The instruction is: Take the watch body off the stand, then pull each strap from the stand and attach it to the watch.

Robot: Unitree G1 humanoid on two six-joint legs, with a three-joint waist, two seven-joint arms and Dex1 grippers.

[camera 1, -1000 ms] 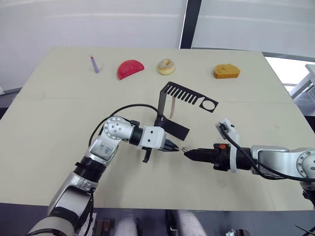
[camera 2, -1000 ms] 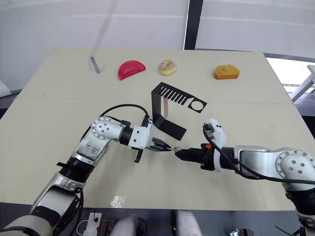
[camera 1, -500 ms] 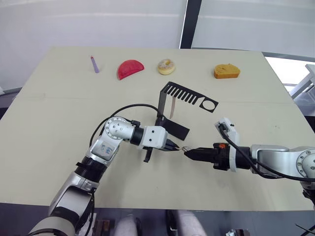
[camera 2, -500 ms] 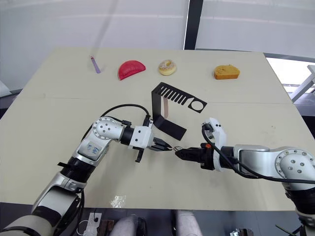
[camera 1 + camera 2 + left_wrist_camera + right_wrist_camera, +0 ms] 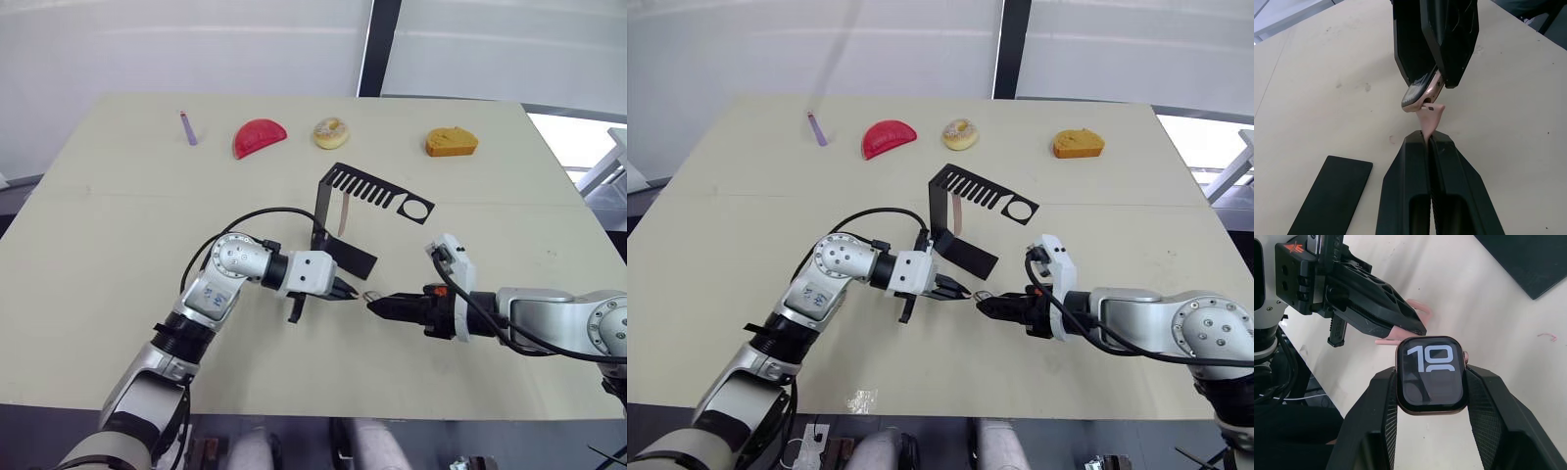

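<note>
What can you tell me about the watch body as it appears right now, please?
The watch body is a small square case with rounded corners, a glossy dark screen showing white digits and a pinkish metallic rim. The right gripper clamps its two sides, above the table. The pink strap held by the left gripper meets its edge.

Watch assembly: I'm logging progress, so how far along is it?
Done: the watch body is off the stand, clamped in the right gripper. In hand: the left gripper holds one pink strap at the case edge. Left: seating it, then the second strap hanging on the stand.

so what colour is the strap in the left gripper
Pale pink strap, clearest in the left wrist view.
</note>
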